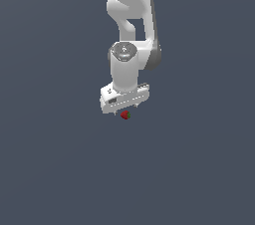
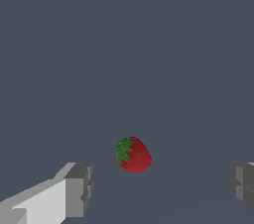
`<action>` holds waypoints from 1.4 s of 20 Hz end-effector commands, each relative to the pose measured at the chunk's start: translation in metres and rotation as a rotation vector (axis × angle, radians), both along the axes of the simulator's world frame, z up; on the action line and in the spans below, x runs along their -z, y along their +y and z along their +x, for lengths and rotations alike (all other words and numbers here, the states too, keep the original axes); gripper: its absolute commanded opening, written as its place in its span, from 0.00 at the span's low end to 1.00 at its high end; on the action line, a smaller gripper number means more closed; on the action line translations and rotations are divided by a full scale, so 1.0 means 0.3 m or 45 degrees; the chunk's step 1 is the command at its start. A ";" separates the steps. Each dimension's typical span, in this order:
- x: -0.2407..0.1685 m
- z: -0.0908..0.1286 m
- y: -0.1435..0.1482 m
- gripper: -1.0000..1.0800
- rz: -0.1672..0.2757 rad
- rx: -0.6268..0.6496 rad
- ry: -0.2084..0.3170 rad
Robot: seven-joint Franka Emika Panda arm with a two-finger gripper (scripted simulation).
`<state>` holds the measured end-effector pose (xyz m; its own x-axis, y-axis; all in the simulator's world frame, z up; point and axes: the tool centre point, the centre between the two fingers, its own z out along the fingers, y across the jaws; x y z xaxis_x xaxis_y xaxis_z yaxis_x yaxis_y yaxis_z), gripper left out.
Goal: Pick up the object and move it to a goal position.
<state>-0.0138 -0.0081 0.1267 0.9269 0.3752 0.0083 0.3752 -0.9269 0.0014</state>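
The object [image 2: 133, 155] is a small red strawberry with a green leafy cap, lying on the dark grey floor. In the exterior view the object [image 1: 125, 115] peeks out just below the white hand of the arm. My gripper [image 2: 159, 188] is open, its two grey fingertips [image 2: 79, 188] spread wide apart to either side of the strawberry, neither one touching it. From the exterior view the gripper [image 1: 124, 109] sits right above the fruit, and its fingers are mostly hidden by the hand.
The white arm [image 1: 130, 25] rises from the hand toward the top of the exterior view. Only flat dark grey floor [image 1: 60, 169] surrounds the strawberry.
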 end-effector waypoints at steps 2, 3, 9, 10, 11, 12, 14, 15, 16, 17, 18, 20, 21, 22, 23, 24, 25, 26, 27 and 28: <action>0.043 -0.022 -0.002 0.96 -0.004 -0.131 0.003; 0.054 -0.029 -0.002 0.96 -0.005 -0.167 0.003; 0.117 -0.066 -0.001 0.96 -0.007 -0.369 0.007; 0.126 -0.072 -0.001 0.96 -0.007 -0.396 0.008; 0.133 -0.076 0.000 0.96 -0.007 -0.422 0.008; 0.140 -0.081 0.000 0.96 -0.007 -0.445 0.008; 0.153 -0.089 0.001 0.96 -0.006 -0.487 0.009; 0.158 -0.093 0.001 0.96 -0.006 -0.505 0.009; 0.162 -0.096 0.002 0.96 -0.006 -0.521 0.009; 0.167 -0.099 0.002 0.96 -0.006 -0.535 0.009; 0.170 -0.101 0.003 0.96 -0.005 -0.548 0.009; 0.176 -0.105 0.003 0.96 -0.005 -0.567 0.010; 0.177 -0.106 0.003 0.96 -0.005 -0.573 0.010; 0.179 -0.107 0.004 0.96 -0.005 -0.578 0.010; 0.180 -0.108 0.004 0.96 -0.005 -0.581 0.010; 0.180 -0.108 0.004 0.96 -0.005 -0.582 0.010; 0.179 -0.107 0.003 0.96 -0.005 -0.576 0.010; 0.180 -0.108 0.003 0.96 -0.005 -0.576 0.010; 0.183 -0.108 0.003 0.96 -0.005 -0.576 0.010; 0.189 -0.108 0.003 0.96 -0.005 -0.576 0.010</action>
